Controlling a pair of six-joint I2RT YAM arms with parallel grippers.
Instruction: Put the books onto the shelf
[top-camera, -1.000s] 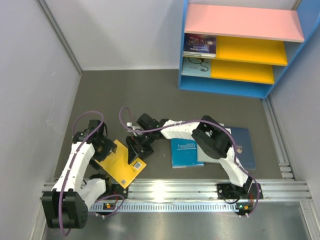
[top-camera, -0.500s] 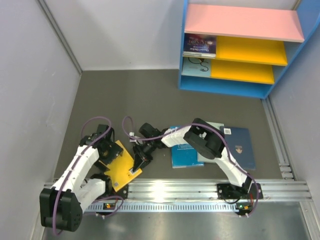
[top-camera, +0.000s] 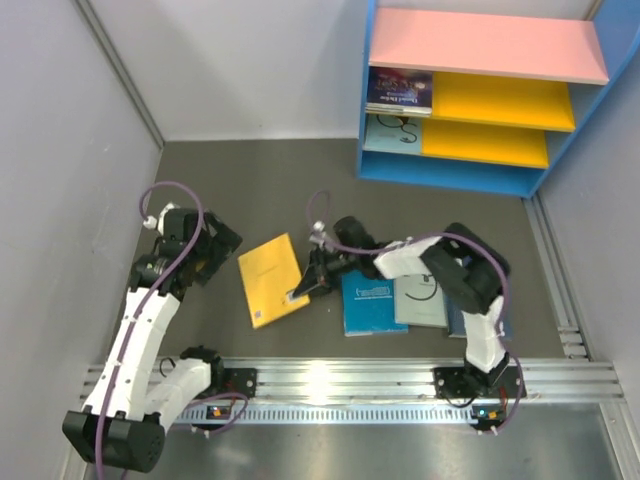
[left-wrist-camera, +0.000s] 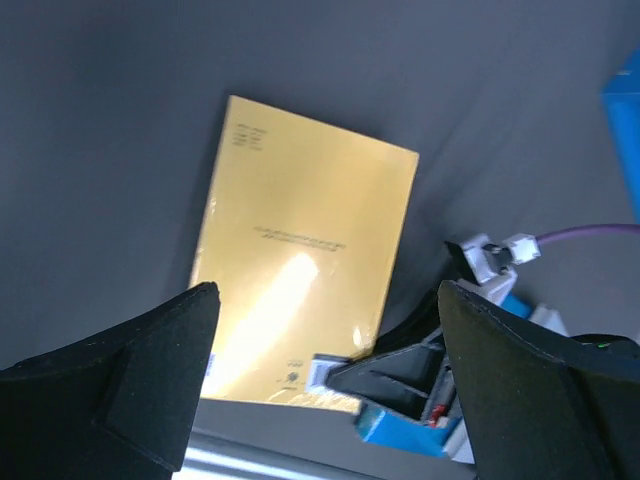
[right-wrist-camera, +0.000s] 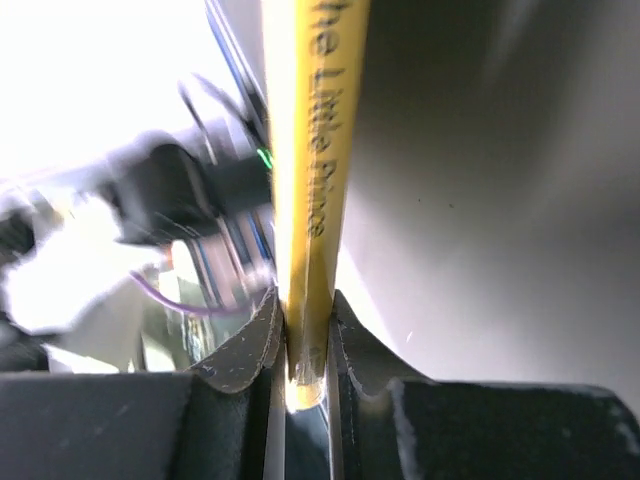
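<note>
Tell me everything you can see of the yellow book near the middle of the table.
The yellow book is a thin glossy paperback with small dark print and a white sticker near one corner. Its spine reads The Little Prince. Closed, it is held askew above the grey table; the right pincer clamps its spine edge.

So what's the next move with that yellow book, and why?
Probably lift it toward the shelf: the right gripper is shut on the edge of the yellow book, and the left gripper is open, clear of it.
</note>
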